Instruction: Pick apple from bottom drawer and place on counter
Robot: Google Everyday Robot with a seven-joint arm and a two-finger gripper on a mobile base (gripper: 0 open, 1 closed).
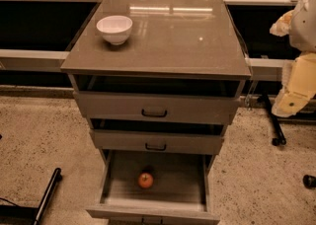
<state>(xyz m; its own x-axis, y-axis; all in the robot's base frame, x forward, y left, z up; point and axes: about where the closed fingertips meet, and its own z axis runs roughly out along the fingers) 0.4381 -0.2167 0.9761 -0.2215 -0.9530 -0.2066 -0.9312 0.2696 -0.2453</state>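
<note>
With the gripper (292, 101) off at the right edge, its state impossible to tell, and the apple (145, 180) deep in the open bottom drawer (180, 182), you risk clipping the middle drawer (156, 142) overhanging it.

So the only bit of the robot you get is a chunk of arm (307, 21) at the 3 o'clock edge of the view, partly cut off by the frame. The upper part is a rounded white shell with a smooth plastic look. On its 9 o'clock side there's a crumpled-looking yellowish-orange patch (281, 24), and honestly I can't tell what it is. Under that, more toward 4 o'clock, is the gripper (290, 103). It's pale cream-yellow and blocky, narrowing to a blunt lower end. There's one small dark dot (295, 104) near that end, could be a screw or a hole. A darker seam splits the white shell from the cream part.
</note>
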